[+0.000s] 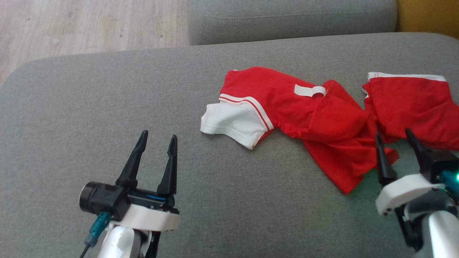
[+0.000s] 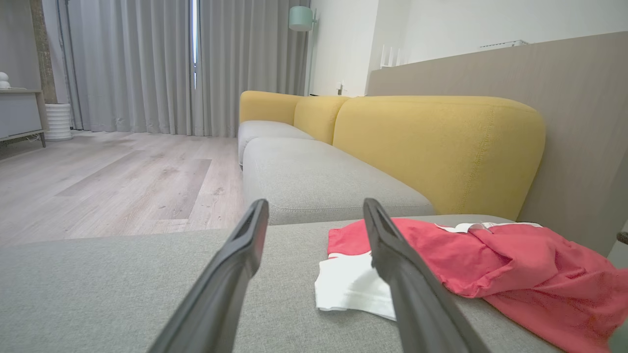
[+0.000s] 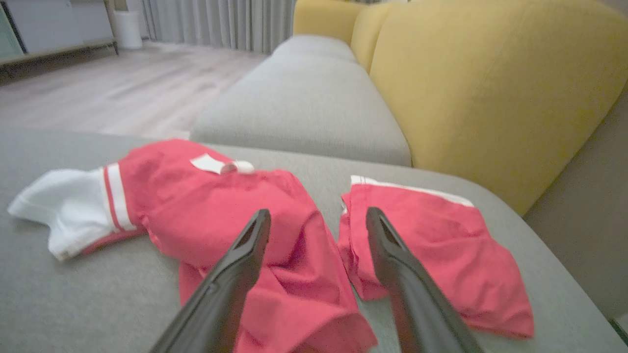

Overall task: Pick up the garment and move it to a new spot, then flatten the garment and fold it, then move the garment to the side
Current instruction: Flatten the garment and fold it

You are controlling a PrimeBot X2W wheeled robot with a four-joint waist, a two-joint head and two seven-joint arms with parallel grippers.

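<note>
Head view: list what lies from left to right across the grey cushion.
left gripper → white sleeve of the garment → its white label → right gripper

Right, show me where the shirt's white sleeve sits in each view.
Head view: the white sleeve lies just left of centre, at the left end of the red shirt.
Left wrist view: lower middle, just right of centre.
Right wrist view: far left, a little below mid-height.
Shared landmark: the yellow backrest, beyond the shirt in all three.
</note>
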